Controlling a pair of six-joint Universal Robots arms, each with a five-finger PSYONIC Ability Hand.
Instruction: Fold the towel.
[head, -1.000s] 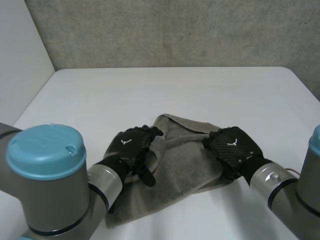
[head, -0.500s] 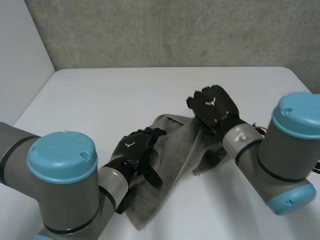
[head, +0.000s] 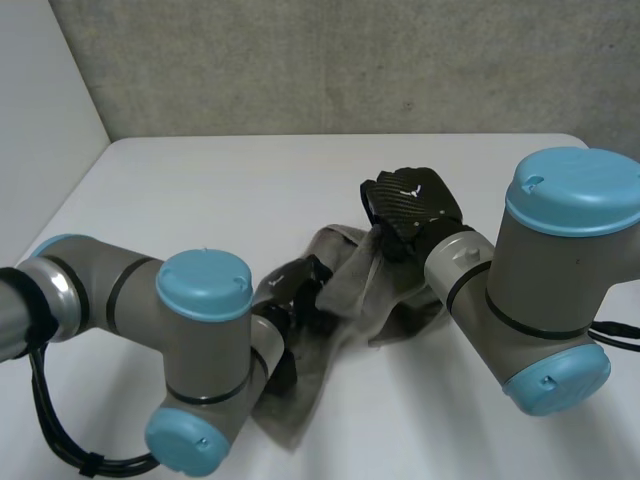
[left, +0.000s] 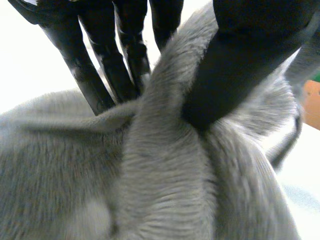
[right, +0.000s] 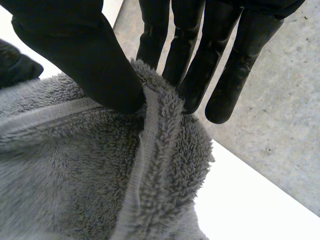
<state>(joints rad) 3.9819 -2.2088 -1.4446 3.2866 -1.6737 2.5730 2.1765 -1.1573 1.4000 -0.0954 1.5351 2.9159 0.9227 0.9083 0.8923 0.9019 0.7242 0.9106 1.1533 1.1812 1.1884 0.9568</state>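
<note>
The grey towel lies bunched in the middle of the white table, narrow and slanting from far right to near left. My right hand holds its far edge lifted off the table. In the right wrist view the thumb and fingers pinch the towel's hemmed edge. My left hand sits on the towel's middle, partly hidden by cloth and its own arm. In the left wrist view its thumb squeezes a raised ridge of towel against the fingers.
A concrete wall runs along the table's far edge and a white wall stands at the left. Both forearms, with their large blue-capped joints, reach over the table's near half on either side of the towel.
My right hand has closed on the towel's right edge and carried it up and towards the far middle. The towel has bunched narrower. My left hand's fingers have closed on a ridge of cloth.
</note>
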